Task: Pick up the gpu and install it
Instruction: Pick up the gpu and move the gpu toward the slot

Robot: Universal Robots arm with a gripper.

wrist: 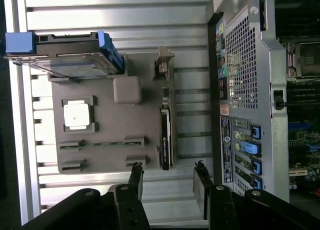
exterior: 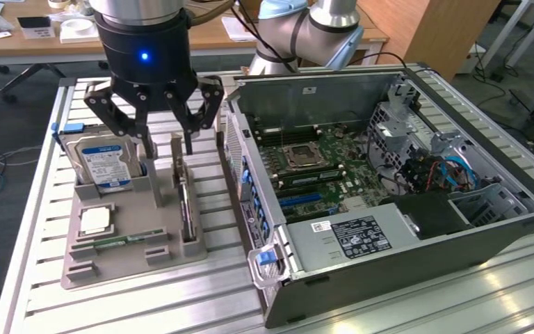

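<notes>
1. A silver hard drive [exterior: 105,165] is standing upright in a grey holder tray [exterior: 142,259].
2. A square processor chip [exterior: 95,220] is lying flat in the tray, with a green memory stick [exterior: 119,241] sitting just beside it.
3. An open computer case [exterior: 416,271] is resting on the slatted metal table [exterior: 202,299], beside the tray.

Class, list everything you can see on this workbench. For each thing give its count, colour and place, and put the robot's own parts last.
gpu: one, black, on edge in the tray slot nearest the case
hard drive: one, silver with a blue label, upright at the tray's far end
processor chip: one, silver, flat in the tray
memory stick: one, green, lying in the tray
tray: one, grey, on the table at the exterior view's left
computer case: one, dark grey, side open, at the exterior view's right
table: one, silver slats
hand: one, black, open, above the gpu
</notes>
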